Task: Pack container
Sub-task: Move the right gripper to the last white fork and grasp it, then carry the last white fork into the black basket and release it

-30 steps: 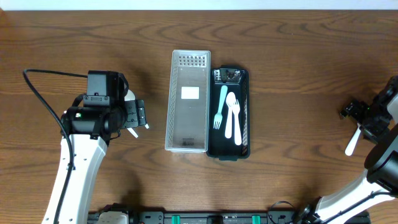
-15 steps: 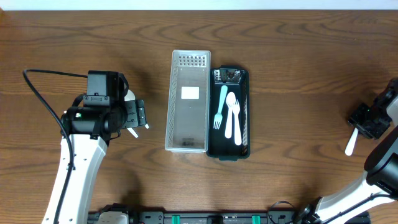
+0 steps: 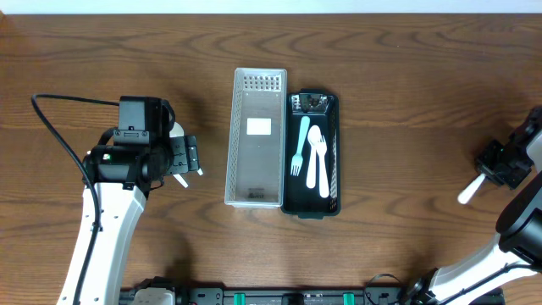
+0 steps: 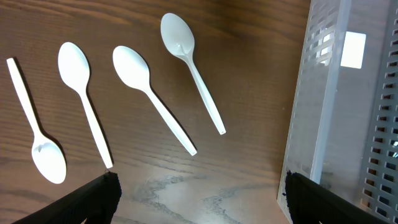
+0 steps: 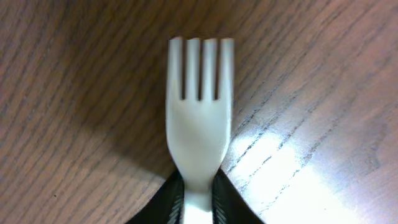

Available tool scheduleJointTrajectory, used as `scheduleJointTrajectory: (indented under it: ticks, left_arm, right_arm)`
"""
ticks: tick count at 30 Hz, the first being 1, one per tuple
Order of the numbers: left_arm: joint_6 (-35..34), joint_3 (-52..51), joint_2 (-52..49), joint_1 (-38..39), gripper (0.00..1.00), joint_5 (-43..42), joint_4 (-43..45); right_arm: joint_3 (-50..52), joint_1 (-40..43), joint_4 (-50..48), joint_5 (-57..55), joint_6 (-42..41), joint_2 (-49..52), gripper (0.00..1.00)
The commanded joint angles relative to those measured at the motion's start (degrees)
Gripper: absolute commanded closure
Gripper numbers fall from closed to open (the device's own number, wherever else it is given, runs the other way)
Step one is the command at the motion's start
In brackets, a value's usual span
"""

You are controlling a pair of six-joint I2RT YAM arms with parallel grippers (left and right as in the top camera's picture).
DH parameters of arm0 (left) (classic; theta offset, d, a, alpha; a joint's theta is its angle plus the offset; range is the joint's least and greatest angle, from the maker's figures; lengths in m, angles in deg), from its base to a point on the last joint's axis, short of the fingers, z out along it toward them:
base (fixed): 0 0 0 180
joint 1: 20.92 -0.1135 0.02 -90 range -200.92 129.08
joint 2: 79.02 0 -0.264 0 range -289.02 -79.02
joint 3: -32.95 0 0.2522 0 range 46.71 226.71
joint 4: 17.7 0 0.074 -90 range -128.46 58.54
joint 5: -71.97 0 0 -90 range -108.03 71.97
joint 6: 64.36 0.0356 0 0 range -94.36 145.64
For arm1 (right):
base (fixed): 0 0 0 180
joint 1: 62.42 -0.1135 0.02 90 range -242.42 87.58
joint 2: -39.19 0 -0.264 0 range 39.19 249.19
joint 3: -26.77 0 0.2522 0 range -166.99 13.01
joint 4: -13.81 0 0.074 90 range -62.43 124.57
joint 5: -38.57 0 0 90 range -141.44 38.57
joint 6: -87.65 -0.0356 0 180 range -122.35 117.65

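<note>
The fork [image 5: 199, 118] is pinched only at its neck by the right pincer [image 5: 199, 196], so it may be twisted loose in transit; the left pincer [image 4: 199, 190] is spread.

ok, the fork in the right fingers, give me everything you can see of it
The fork is white, smooth and plastic-looking, one piece, with four straight tines on a broad head that narrows to a neck. The right gripper pinches that neck between its dark fingers, tines pointing away from the wrist camera over the wooden table. Overhead, a slim white end pokes out lower-left of the gripper near the table's right edge. Whether the fork touches the wood is unclear.
</note>
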Motion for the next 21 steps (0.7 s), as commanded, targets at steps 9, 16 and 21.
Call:
scheduleJointTrajectory:
  ticks: [9, 16, 21]
  left_arm:
    - [0.3, 0.8, 0.5, 0.1, 0.13, 0.1, -0.2]
    - [0.3, 0.8, 0.5, 0.1, 0.13, 0.1, -0.2]
    - [0.3, 0.8, 0.5, 0.1, 0.12, 0.1, -0.2]
  right_arm:
    - [-0.9, -3.8, 3.8, 9.9, -1.2, 0.5, 0.99]
    - [-6.2, -17.2, 5.6, 9.9, -1.5, -11.3, 0.99]
    - [-11.5, -32.4, 6.3, 9.9, -1.8, -19.8, 0.99]
